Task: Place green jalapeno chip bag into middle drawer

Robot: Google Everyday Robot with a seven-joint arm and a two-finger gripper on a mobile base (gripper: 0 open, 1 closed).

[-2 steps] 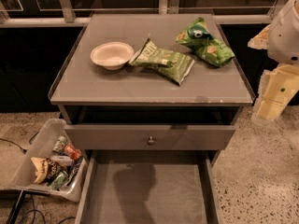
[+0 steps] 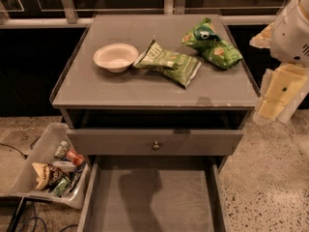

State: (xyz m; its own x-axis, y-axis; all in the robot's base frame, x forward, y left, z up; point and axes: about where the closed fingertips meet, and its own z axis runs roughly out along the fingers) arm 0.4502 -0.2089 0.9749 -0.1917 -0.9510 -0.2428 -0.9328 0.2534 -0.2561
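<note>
The green jalapeno chip bag (image 2: 169,62) lies flat on the cabinet top (image 2: 145,91), right of a white bowl, olive-green with pale stripes and a white end. The middle drawer (image 2: 149,202) is pulled out at the bottom of the view, and its grey floor is bare. My gripper (image 2: 270,112) hangs at the right edge of the view, beside the cabinet's right front corner and above top level. It is well apart from the bag and holds nothing that I can see.
A white bowl (image 2: 116,57) sits left of the bag. A brighter green bag with a dark round logo (image 2: 212,45) lies at the back right. A drawer front with a round knob (image 2: 155,143) sits above the open drawer. A bin of snacks (image 2: 50,166) stands on the floor at left.
</note>
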